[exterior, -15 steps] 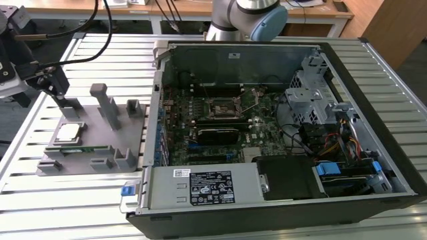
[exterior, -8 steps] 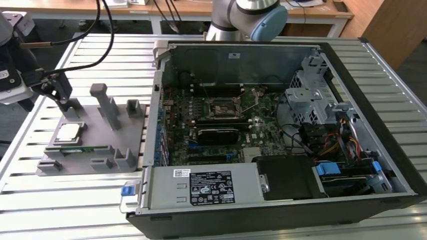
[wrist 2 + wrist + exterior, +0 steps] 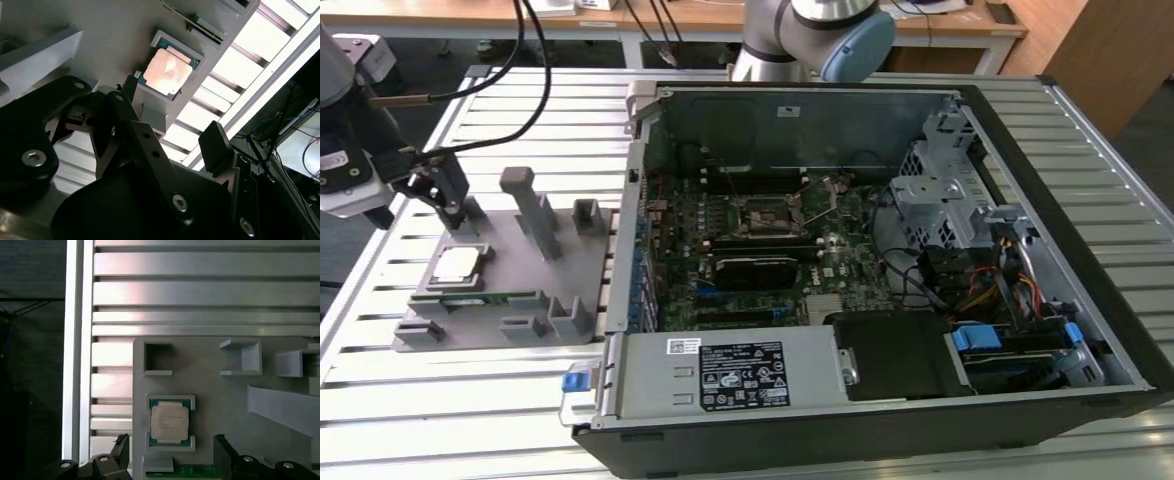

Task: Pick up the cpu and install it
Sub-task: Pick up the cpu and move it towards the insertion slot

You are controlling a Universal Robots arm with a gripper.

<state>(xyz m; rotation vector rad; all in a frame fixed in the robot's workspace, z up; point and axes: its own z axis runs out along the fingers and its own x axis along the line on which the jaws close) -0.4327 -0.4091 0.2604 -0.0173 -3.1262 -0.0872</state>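
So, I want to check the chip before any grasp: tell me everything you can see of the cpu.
The cpu is a small, flat, square chip with a silvery metal top that carries faint print, edged in teal-green. It lies flat, top up, seated in a pale raised frame on the grey holder plate. The plate sits outside the open computer case, to the exterior view's left of it. The pincer hangs open close to the cpu without touching it.
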